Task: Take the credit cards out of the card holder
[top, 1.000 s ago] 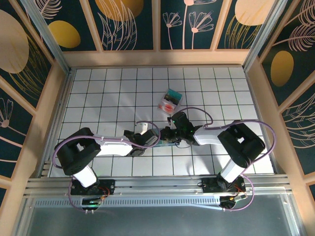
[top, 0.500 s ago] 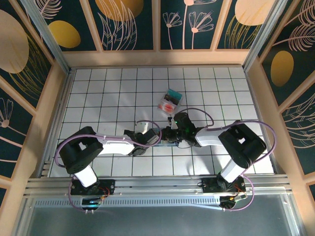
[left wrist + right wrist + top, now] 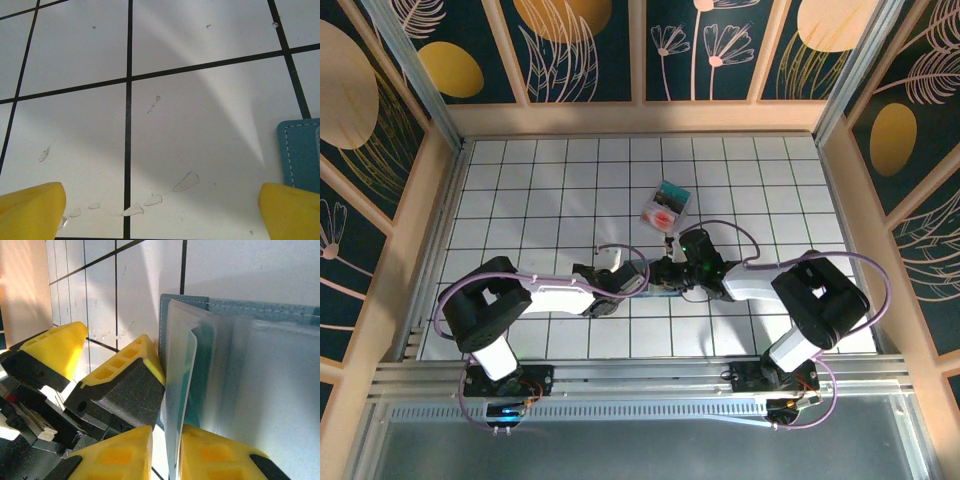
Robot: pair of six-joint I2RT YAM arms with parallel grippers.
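The slate-blue card holder [image 3: 184, 304] lies open on the tiles between both grippers, with its stitched corner [image 3: 301, 150] at the right edge of the left wrist view. My right gripper [image 3: 167, 436] is shut on the holder's clear plastic sleeves, which stand up between its fingers. My left gripper [image 3: 160, 215] is wide open over bare tile, and one of its yellow fingers [image 3: 135, 357] rests against the holder's left edge. In the top view both grippers, left [image 3: 632, 277] and right [image 3: 669, 274], meet at the holder [image 3: 655, 284].
A clear box with teal, dark [image 3: 672, 194] and red things in it stands on the tiles just beyond the grippers. Wooden walls ring the white tiled floor [image 3: 540, 190]. Purple cables loop over both arms.
My right wrist has shifted slightly to the right while keeping its grip. The left arm and the clear box have stayed put.
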